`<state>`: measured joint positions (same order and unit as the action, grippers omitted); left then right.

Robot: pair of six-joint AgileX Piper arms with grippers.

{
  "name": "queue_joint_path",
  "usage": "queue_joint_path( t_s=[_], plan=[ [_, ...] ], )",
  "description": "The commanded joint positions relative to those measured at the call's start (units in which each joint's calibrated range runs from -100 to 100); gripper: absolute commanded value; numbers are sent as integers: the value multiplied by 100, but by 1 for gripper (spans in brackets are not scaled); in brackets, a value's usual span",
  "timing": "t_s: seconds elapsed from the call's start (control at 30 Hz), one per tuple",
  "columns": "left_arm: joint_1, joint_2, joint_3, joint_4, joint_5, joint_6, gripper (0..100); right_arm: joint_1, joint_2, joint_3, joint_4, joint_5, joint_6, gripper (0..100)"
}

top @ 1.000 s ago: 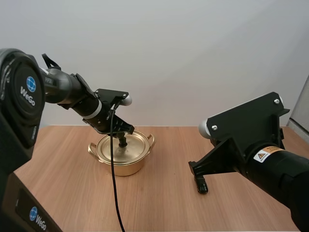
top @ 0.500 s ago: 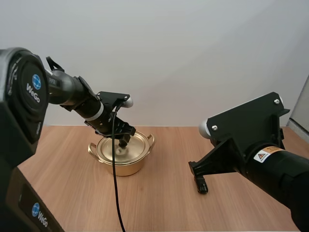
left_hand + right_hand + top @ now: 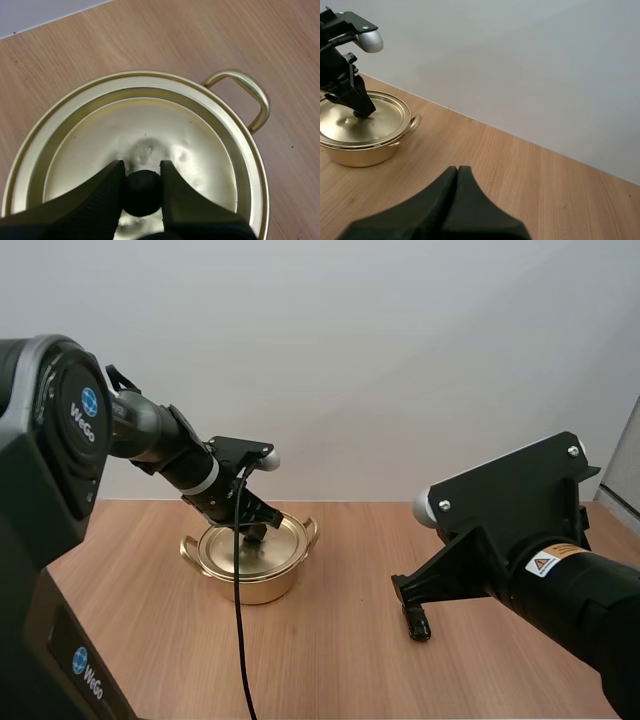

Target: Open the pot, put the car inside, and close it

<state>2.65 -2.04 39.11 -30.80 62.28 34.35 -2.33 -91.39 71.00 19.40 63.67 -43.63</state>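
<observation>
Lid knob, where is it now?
The knob sits at the centre of the lid, on the pot at the high view's left, pinched by the left gripper.

1. "WeGo" wordmark (image 3: 72, 422), in white letters under a round blue globe emblem (image 3: 89, 402), on the black shoulder housing (image 3: 50, 470) of the left arm, above the bench's (image 3: 330, 670) left edge.
2. Second "WeGo" wordmark (image 3: 88, 681), again white with a small blue globe emblem, on the black base housing (image 3: 45, 660) at the bench's near left corner.
3. Warning label (image 3: 546, 562): a yellow triangle with a black mark, on the black body of the right arm (image 3: 570, 600). The fine print beside it is too small to read.
</observation>
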Motion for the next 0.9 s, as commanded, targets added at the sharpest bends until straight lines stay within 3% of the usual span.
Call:
queue_joint_path(
  t_s=[0.0,0.2,0.37,0.4,0.53,0.6,0.73,0.87],
  plan=[
    [-1,-335,-28,-133,35,2,0,-3,9,82,3,-177,0,0],
    [7,-2129,-377,-896,465,-10,0,-3,668,495,-146,-1343,0,0],
    [7,-3962,-539,-1400,-296,-29,0,-55,1528,304,-162,-1290,0,0],
    [7,-4297,-556,-1454,-432,-29,0,-73,1778,226,-162,-1200,11,6],
    [60,-5254,-699,-1443,-361,-183,0,-75,2663,51,-162,-882,58,61],
    [141,-5516,-716,-1443,-192,-232,0,-75,3077,19,-162,-861,117,79],
    [273,-5791,-724,-1429,3,-255,0,-75,3819,-95,-162,-825,126,80],
    [289,-5818,-724,-1429,219,-383,0,-75,4298,-197,-162,-825,150,79]
  ],
)
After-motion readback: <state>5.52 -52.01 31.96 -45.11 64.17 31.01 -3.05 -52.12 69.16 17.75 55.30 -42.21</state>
